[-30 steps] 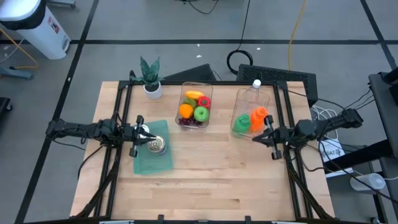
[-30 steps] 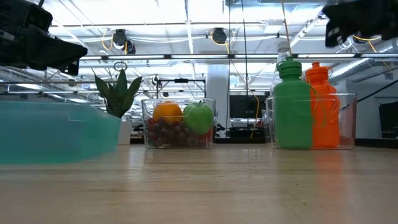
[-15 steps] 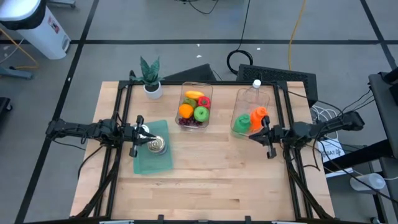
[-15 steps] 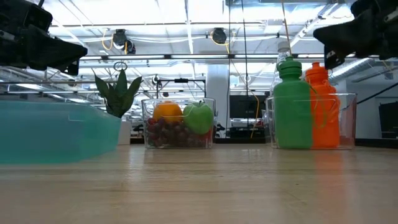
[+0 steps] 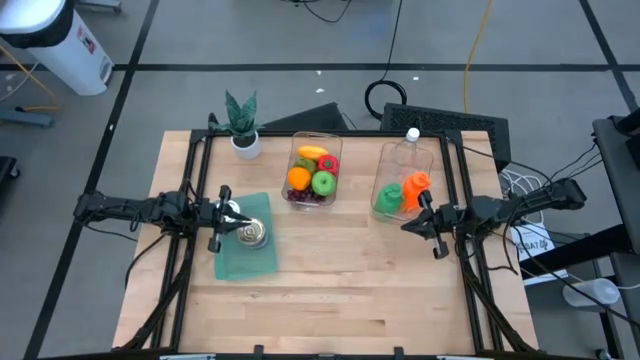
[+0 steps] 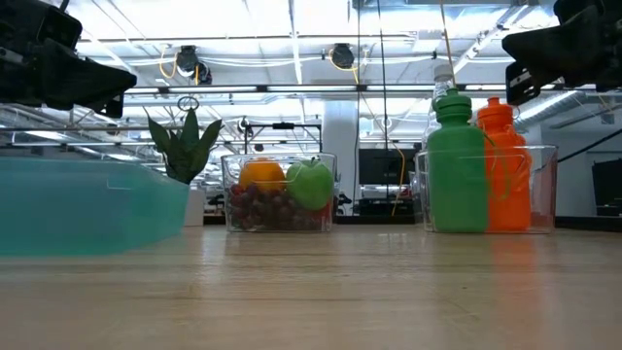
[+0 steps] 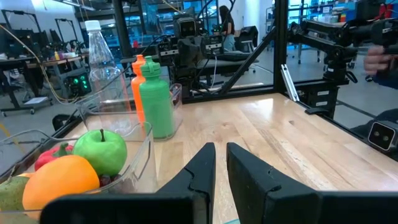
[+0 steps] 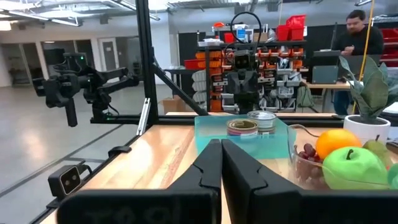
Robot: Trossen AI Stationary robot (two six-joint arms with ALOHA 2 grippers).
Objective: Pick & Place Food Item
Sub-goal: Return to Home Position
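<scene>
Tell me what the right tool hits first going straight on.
Probably the green bin, dead ahead of the right tool; the fruit bin sits to one side. Height is unclear, so it might clear the rim.

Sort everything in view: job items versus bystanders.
Job: green bin with tuna cans; left transparent bin with orange and apple; left gripper above green bin; right gripper beside right transparent bin.
Lying about: potted plant; probably the bottles in that bin; white container on the floor.
</scene>
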